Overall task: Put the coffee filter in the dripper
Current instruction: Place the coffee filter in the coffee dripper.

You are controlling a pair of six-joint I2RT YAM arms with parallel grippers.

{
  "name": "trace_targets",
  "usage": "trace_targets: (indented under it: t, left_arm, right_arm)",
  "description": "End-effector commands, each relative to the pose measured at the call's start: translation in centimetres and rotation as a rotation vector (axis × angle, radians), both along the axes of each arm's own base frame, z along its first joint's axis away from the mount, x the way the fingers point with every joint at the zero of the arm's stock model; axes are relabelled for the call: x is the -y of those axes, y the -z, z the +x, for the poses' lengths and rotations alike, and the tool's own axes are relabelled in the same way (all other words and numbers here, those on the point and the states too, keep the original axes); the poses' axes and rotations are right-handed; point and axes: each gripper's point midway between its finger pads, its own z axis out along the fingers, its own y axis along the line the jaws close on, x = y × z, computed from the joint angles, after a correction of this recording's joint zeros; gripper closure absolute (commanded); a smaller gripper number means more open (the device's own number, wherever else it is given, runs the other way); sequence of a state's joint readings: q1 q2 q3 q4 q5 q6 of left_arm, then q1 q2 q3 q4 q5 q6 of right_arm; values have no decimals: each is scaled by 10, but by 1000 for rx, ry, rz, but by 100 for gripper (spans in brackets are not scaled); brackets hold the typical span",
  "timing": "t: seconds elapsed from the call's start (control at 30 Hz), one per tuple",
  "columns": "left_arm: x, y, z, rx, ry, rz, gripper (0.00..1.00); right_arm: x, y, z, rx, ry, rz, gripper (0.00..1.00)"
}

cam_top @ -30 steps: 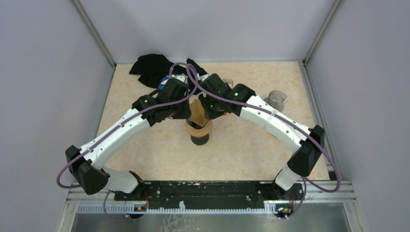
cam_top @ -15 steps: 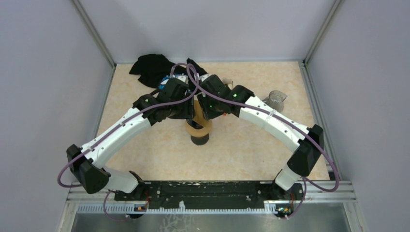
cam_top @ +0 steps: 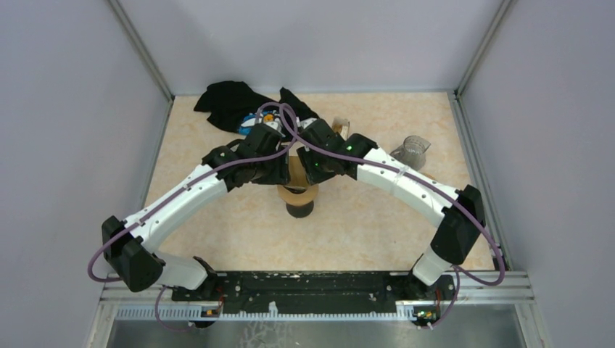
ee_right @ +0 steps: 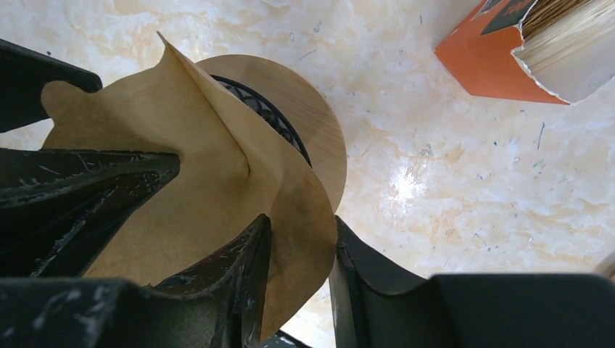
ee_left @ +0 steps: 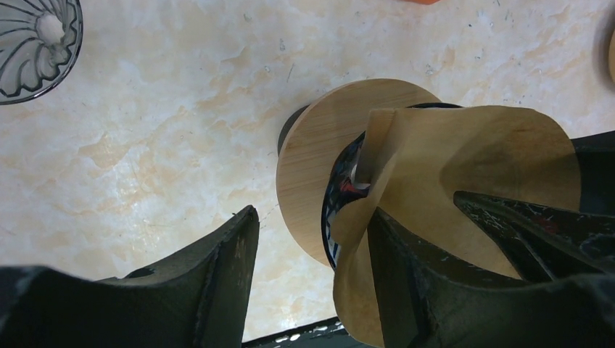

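Marble tabletop (cam_top: 217, 221): one filter (ee_right: 181, 167), one wooden-collared dripper (ee_left: 310, 170).

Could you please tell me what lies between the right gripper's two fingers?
An edge of the coffee filter, loose there between the parted fingers over the dripper; the right wrist view shows it.

We see the right gripper (ee_right: 297, 243) opening around the upper edge of the brown coffee filter (ee_right: 181, 167). The filter fans open over the dripper (ee_right: 315, 123), whose wooden collar and dark ribbed inside show. An orange box (ee_right: 493, 61) lies on the marbled table (ee_right: 450, 196).
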State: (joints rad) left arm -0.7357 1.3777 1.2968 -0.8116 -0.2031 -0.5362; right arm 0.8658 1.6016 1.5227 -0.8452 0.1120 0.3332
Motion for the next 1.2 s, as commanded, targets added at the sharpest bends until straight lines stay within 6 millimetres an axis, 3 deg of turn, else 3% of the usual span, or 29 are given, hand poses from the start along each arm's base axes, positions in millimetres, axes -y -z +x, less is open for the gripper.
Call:
trace_targets:
  t: [0.0,0.2,0.43,0.77,0.93,1.17]
  left_arm:
    - [6,-10,5,47,11,-61,37]
    - [7,-6,6,45,10,-59,37]
    - [9,-3,6,42,22,-62,37]
    - [6,5,3,25,27,-48,36]
    - [8,-1,4,39,28,-59,35]
    - [10,-15,6,74,25,-99,32]
  right_arm:
    - [-5,-16,9,57,-1,56,66]
    - [-8,-10,10,49,-6,53,65]
    - [-10,-16,9,60,-25,72,60]
    - [-6,-45,7,116,-33,122,54]
    - [-1,-62,8,144,-29,153,52]
    - [5,-63,10,152,-21,151,51]
